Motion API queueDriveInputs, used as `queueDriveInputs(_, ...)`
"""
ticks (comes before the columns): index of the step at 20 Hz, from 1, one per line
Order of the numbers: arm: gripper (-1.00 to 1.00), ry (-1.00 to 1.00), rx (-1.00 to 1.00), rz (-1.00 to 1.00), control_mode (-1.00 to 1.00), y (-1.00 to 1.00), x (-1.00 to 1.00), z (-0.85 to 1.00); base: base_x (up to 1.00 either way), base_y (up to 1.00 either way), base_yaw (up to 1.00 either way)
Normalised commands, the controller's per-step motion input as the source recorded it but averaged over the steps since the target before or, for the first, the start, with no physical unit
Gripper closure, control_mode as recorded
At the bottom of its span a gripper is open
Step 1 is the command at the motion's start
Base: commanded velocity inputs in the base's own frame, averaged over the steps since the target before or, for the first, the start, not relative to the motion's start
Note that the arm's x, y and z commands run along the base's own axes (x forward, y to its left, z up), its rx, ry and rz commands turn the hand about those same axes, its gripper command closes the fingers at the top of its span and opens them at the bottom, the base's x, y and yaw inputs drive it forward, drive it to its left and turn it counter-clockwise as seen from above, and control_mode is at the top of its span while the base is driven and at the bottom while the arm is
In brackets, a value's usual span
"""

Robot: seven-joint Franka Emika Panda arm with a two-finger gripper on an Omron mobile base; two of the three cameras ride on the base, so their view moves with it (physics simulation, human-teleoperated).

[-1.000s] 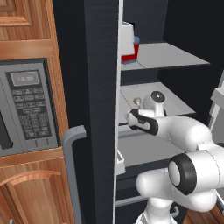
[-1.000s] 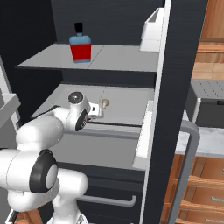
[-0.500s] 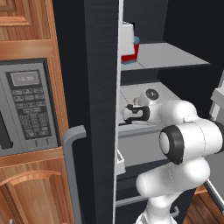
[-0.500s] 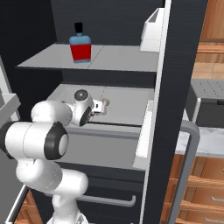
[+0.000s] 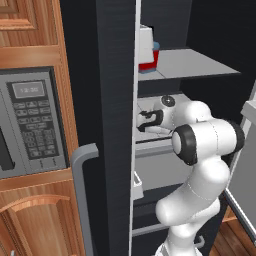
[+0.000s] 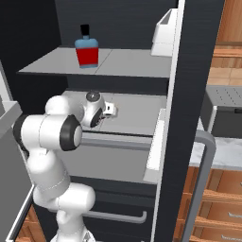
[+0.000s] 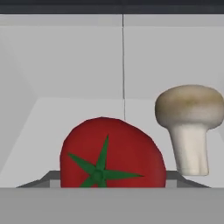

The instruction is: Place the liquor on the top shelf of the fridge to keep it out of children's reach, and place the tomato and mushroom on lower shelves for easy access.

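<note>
The gripper (image 5: pixel 141 121) reaches into the open fridge (image 5: pixel 115 75) at the level of the lower shelf (image 6: pixel 137 113), its dark hand pointing toward the fridge's left side in the left base view, and in the right base view the gripper (image 6: pixel 112 109) shows as a small pale tip just above that same grey surface. Its jaws stand apart: the tips are too small in the base views, but in the hand view the tomato can be seen between them. In the hand view the tomato (image 7: pixel 113 153) sits close in front of the camera, glossy red with a green star-shaped stem facing the lens, between the gripper's fingers. Just beside it, to its right in that view, stands the mushroom (image 7: pixel 189 127), upright on its short stalk with a rounded beige cap; a narrow gap separates the two. Behind them rises a pale grey wall with a thin vertical seam. The liquor (image 6: pixel 87 47) stands upright on the top shelf (image 6: pixel 123 64), toward its left part in the right base view, red below, blue at the shoulder, black cap on; in the left base view it is half hidden behind the door edge.
</note>
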Motion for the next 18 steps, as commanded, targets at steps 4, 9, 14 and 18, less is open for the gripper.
queueDriveInputs(4,-1.00,0.00,0.00,0.00,-1.00,0.00,0.34,-0.22,0.00,0.00,0.00)
queueDriveInputs(9,-1.00,-0.02,0.00,0.00,-1.00,0.00,-0.03,-0.03,0.00,0.00,0.00)
queueDriveInputs(14,-1.00,-0.11,0.00,0.00,-1.00,0.00,-0.50,0.06,0.00,0.00,0.00)
queueDriveInputs(18,-1.00,-0.21,-0.03,0.00,-1.00,0.06,-0.83,0.28,0.00,0.00,0.00)
